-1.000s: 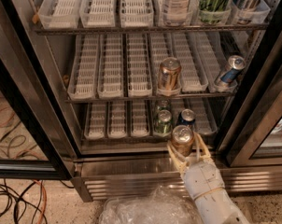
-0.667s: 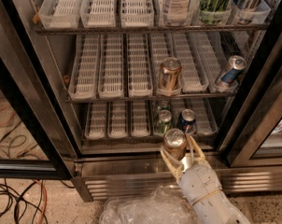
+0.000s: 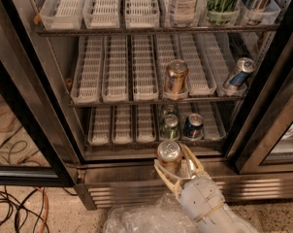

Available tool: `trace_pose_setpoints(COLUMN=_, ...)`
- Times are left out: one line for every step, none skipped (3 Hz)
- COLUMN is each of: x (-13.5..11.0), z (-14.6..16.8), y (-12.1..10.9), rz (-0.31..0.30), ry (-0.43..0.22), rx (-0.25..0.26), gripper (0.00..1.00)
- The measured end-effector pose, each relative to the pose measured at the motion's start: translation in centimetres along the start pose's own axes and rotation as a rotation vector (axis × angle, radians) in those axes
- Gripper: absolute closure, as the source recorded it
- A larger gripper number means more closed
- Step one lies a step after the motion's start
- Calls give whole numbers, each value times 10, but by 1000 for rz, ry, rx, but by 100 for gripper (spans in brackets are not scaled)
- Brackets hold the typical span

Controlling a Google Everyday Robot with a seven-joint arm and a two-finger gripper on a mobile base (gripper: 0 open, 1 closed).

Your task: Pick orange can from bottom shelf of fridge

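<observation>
Cables (image 3: pixel 13 212) lie on the speckled floor at far left, beside the black frame of the open door (image 3: pixel 25 110). Fridge (image 3: pixel 137 178) stands open, steel base panel ribbed. Bottom shelf (image 3: pixel 122 125): white slotted trays on its left half carry nothing. Clear plastic sheet (image 3: pixel 137 220) lies crumpled on the floor in front of the base panel. Orange can (image 3: pixel 169 154) is off the shelf, upright, silver top facing the camera, just in front of the shelf's front edge and above the base panel. Gripper (image 3: pixel 172 160) comes up from lower right; its two pale fingers (image 3: pixel 165 174) are clamped on the can's sides, one left and low, one right. Behind it on the bottom shelf: green can (image 3: pixel 170 126) in its tray, a second can directly behind that, partly hidden. Middle shelf above: copper can with pale label patches (image 3: pixel 176 76), upright. Blue can (image 3: pixel 193 125) sits on the bottom shelf just right of the green one. Far right, middle shelf: another blue can (image 3: pixel 238 73), tilted against the fridge wall.
</observation>
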State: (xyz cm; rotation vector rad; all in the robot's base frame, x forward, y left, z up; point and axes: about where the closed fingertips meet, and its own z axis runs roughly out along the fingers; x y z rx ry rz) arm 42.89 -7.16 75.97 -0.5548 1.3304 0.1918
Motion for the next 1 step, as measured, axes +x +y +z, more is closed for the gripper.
trace_pose_setpoints(x=0, z=0, y=0, rz=0, ry=0, rx=0, gripper=100)
